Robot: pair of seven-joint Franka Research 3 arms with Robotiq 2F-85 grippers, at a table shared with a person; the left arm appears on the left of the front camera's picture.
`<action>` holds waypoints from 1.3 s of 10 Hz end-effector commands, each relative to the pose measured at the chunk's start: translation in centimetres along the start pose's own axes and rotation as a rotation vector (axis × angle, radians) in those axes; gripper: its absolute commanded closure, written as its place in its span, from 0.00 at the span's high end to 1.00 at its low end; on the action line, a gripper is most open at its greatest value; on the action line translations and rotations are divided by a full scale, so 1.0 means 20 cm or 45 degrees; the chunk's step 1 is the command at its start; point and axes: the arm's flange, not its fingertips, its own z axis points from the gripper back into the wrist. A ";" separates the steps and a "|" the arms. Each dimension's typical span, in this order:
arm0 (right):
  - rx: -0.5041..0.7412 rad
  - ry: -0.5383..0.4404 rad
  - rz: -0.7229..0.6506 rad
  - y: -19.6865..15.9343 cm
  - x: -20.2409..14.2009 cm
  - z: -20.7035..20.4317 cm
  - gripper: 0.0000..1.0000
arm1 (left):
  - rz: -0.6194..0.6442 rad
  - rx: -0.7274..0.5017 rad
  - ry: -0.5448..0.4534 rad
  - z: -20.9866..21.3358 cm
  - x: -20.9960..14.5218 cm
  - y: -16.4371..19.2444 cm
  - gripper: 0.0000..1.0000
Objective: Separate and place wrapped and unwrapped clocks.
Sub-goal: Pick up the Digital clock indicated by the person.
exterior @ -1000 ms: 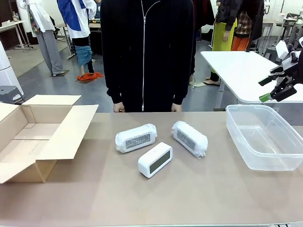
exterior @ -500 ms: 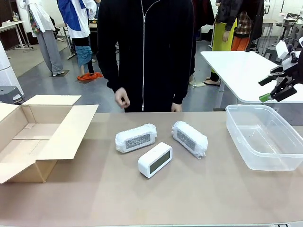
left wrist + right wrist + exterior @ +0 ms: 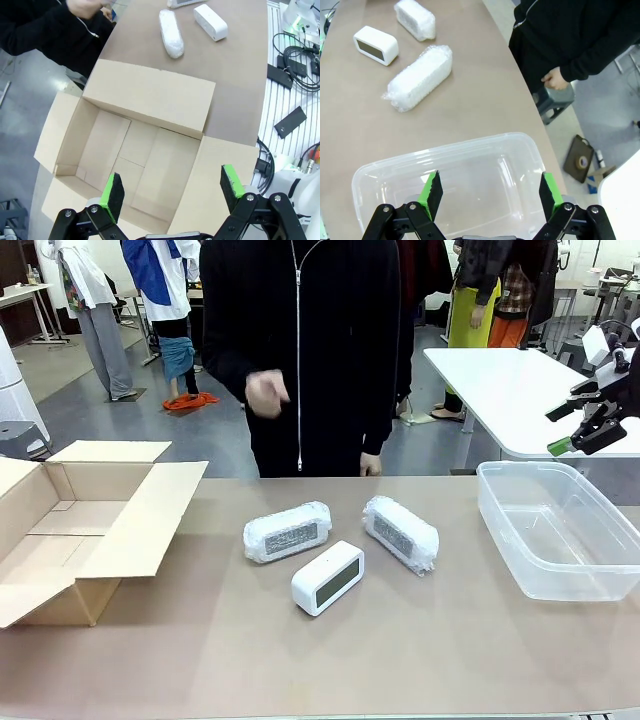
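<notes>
Two wrapped clocks [image 3: 287, 531] and one bare clock [image 3: 327, 577] lie untouched well beyond my released, empty jaws, so I must first reach one

Smooth, probably plastic bare clock [image 3: 328, 577]

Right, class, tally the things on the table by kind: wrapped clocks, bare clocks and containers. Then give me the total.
Bubble-wrapped clocks: 2
Bare clock: 1
Cardboard box: 1
Clear plastic tub: 1
Total: 5
</notes>
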 end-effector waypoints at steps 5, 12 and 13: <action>0.004 -0.002 0.012 0.00 0.00 0.00 1.00 | -0.013 -0.011 -0.018 -0.01 -0.01 -0.02 1.00; 0.004 -0.002 0.012 0.00 0.00 0.00 1.00 | -0.013 -0.011 -0.018 -0.01 -0.01 -0.02 1.00; 0.004 -0.002 0.012 0.00 0.00 0.00 1.00 | -0.013 -0.011 -0.018 -0.01 -0.01 -0.02 1.00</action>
